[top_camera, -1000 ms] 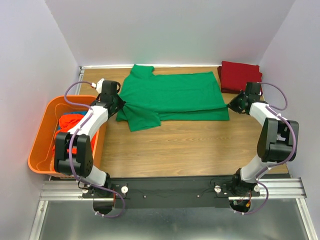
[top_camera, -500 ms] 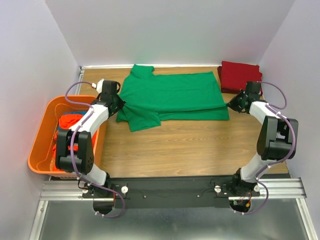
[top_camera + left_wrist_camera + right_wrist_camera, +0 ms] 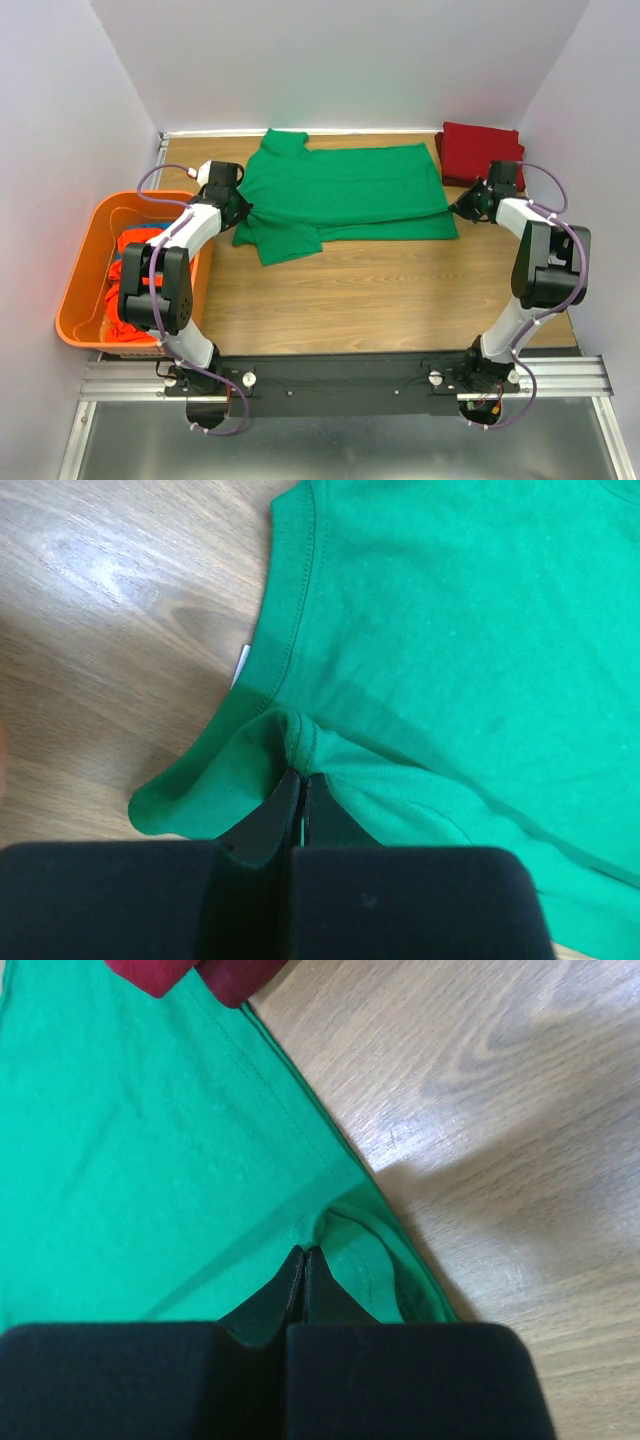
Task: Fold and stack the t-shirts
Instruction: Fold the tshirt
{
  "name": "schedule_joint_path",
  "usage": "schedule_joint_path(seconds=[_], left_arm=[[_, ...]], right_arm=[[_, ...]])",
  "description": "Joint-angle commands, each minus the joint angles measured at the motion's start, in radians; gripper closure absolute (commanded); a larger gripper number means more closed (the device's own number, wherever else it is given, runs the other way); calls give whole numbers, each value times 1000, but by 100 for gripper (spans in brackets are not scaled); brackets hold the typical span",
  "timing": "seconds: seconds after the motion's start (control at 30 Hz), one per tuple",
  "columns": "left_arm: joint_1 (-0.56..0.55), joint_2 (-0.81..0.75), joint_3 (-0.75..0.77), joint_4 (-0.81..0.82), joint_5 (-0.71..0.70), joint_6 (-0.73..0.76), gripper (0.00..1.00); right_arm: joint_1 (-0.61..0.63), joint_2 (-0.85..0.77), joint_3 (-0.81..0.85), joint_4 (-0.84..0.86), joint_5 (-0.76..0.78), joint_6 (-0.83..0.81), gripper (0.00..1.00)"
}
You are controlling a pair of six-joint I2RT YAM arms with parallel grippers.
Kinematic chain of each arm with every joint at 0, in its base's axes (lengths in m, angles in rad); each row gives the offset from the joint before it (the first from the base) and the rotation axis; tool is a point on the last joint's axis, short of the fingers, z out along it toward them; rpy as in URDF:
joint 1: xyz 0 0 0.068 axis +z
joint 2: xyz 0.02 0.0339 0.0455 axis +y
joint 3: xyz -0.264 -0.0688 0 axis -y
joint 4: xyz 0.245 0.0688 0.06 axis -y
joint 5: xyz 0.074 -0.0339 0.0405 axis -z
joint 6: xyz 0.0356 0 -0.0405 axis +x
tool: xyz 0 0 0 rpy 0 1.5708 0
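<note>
While the wooden table (image 3: 380,290) fills the middle of the overhead view, the green shirt (image 3: 345,195) lies spread across its far half, folded lengthwise, one sleeve pointing toward the near left. An orange bin (image 3: 75,270) sits at the table's left side with orange-red and blue shirts (image 3: 135,245) heaped inside. A folded dark red shirt (image 3: 480,150) rests in the far right corner, touching the green one. The left gripper (image 3: 302,780) is pinched tight on the green shirt's fabric beside the sleeve. The right gripper (image 3: 304,1258) is pinched on its right hem corner.
</note>
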Motion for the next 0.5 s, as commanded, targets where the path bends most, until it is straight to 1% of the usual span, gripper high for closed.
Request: schedule_joint_path(seconds=[0.0,0.47], left_arm=[[11,6,7,18,-11,-5,100],[13,50,34,45,-7,4,100]], right_arm=[[-13,27,40,26,-30,7,99],[-13,78,80,27,-30,6,99]])
